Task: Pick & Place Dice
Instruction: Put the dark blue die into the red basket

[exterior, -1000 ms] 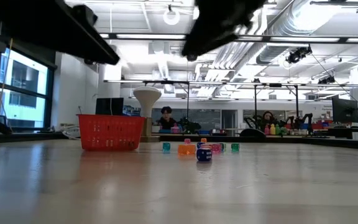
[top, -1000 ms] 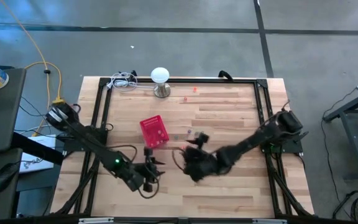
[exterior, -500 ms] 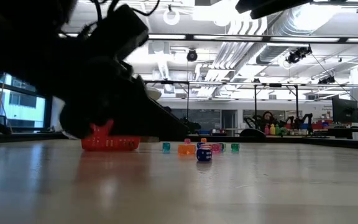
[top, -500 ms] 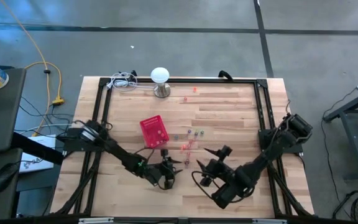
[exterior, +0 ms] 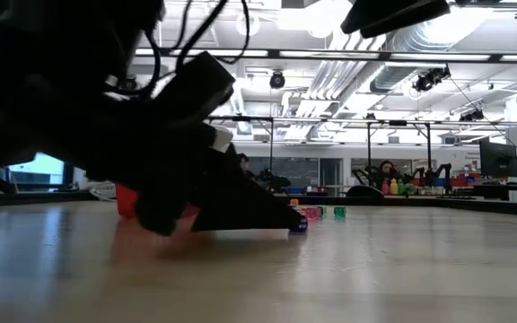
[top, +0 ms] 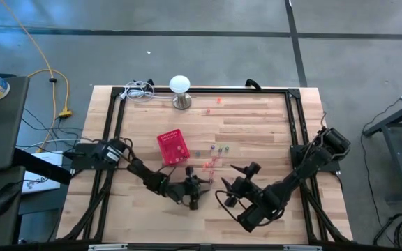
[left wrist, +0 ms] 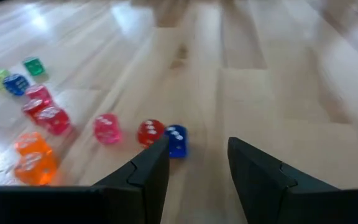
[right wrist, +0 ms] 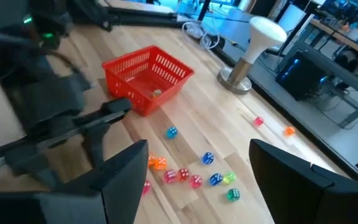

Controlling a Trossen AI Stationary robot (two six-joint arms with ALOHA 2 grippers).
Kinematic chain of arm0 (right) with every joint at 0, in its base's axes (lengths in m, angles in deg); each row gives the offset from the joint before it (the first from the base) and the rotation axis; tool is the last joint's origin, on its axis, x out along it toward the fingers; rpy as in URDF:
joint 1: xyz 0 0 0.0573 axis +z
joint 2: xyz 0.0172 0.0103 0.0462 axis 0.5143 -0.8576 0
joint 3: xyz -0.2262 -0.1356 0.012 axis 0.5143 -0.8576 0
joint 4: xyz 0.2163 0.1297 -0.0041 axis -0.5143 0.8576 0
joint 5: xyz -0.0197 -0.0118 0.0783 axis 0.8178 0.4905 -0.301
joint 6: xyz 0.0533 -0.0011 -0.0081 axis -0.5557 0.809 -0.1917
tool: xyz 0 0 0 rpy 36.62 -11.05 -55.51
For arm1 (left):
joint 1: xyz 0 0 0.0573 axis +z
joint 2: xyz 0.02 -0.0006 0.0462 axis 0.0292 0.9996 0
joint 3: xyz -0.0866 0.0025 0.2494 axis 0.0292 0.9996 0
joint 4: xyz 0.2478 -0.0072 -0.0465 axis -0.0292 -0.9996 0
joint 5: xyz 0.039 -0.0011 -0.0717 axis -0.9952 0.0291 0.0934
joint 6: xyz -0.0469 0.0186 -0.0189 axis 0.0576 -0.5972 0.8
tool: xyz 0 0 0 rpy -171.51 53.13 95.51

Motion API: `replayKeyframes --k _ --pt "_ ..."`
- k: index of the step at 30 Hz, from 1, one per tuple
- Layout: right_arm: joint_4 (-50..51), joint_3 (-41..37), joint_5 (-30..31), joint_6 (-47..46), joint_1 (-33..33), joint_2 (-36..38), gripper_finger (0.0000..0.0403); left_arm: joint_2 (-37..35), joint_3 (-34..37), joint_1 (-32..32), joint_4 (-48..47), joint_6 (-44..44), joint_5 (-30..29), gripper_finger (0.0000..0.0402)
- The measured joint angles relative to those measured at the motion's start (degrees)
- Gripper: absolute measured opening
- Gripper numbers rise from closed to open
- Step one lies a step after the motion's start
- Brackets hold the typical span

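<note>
Several tiny dice in red, orange, pink, blue and green lie on the table to the right of the red mesh basket. My left gripper is open and low over the table at the near side of the cluster. A blue die lies just off one fingertip, with a red die and a pink die beside it. My right gripper is wide open and empty, raised at the cluster's near right. My left gripper has one fingertip right beside the blue die's side, low and nearly level with the table. I cannot tell whether it touches. The die rests on the table.
A white mushroom-shaped lamp stands at the far edge, with a coil of cable to its left. Two stray dice lie near the far edge. A black frame runs round the table. People sit in the room behind.
My left gripper has gone toward the table's right, low over the wood, up to the near side of the dice. My right gripper has drawn back from over the dice toward the near right and then held still. The dice have stayed where they were.
</note>
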Motion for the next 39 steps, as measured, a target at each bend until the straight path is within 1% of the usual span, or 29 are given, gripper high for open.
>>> replayKeyframes --k 10,15,19,21,24,26,39 --pt "-1.1 -0.6 -0.1 0.2 0.0 0.0 0.0271 0.0 0.0 1.3 0.0 1.5 0.3 0.0157" --pt "-1.1 -0.6 0.0 0.4 0.0 0.0 0.0271 0.0 0.0 1.8 0.0 -1.1 1.3 0.0157" --pt "-1.1 -0.6 -0.1 0.4 0.0 0.0 0.0271 0.0 0.0 2.8 0.0 -0.6 1.3 0.0157" --pt "-1.1 -0.6 -0.1 0.4 0.0 0.0 0.0271 0.0 0.0 3.2 0.0 -0.5 3.1 0.0157" --pt "-1.1 -0.6 -0.1 0.4 0.0 0.0 0.0271 0.0 0.0 3.8 0.0 -0.9 9.6 0.0157" --pt "-1.1 -0.6 -0.1 0.4 0.0 0.0 0.0271 0.0 0.0 4.0 -0.1 -1.1 12.4 0.0157" --pt "-1.1 -0.6 -0.2 0.4 -0.4 0.0 0.0271 0.0 -0.1 4.5 -0.4 -1.4 13.2 0.0157"
